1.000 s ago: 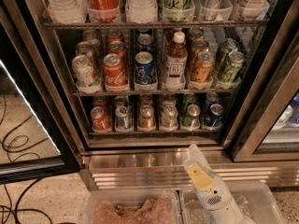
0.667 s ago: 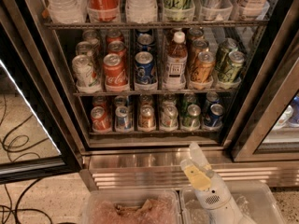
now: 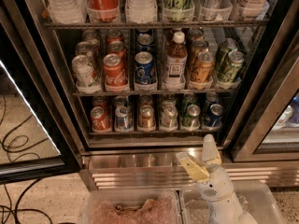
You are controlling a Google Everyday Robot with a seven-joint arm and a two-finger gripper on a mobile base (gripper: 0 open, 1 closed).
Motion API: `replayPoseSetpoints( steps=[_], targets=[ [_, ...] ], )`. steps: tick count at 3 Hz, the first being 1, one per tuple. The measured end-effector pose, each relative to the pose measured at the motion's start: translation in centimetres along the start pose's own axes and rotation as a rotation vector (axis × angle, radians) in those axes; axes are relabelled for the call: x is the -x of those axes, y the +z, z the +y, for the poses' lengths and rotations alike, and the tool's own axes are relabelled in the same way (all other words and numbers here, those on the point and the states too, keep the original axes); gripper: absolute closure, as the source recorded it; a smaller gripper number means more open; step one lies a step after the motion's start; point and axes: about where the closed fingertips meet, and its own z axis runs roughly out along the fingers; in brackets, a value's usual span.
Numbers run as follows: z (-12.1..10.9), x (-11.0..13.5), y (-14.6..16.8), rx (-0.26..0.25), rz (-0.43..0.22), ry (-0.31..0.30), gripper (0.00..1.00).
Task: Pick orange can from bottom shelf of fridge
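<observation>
The fridge (image 3: 70,125) stands open before me, black-framed with wire racks of drinks. On the bottom shelf (image 3: 149,132) a row of small cans sits in clear trays. The orange can (image 3: 146,117) is third from the left, copper-orange with a silver top, between a blue-silver can (image 3: 123,118) and a silver can (image 3: 168,116). My gripper (image 3: 200,154) is white with yellow pads, low at the right, in front of the steel base, below and right of the orange can. Its fingers are spread apart and hold nothing.
A red can (image 3: 99,118) sits at the shelf's left end, green (image 3: 191,115) and blue cans (image 3: 214,115) at the right. The rack above holds taller cans and a bottle (image 3: 175,62). The ribbed steel base (image 3: 135,171) and clear plastic bins (image 3: 131,209) lie below. Cables (image 3: 18,143) lie on the floor at left.
The gripper has shifted slightly toward the fridge base. The cans have not moved.
</observation>
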Motion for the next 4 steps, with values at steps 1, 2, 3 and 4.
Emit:
replayPoseSetpoints(
  steps=[1,2,3,4],
  targets=[
    [0.2,-0.4,0.6,0.031,-0.048,-0.272,0.0],
    [0.6,-0.9,0.6,0.045,-0.042,-0.423,0.0],
    [0.6,-0.9,0.6,0.045,-0.042,-0.423,0.0],
    [0.5,-1.8,1.2,0.05,0.066,-0.601,0.0]
  ],
)
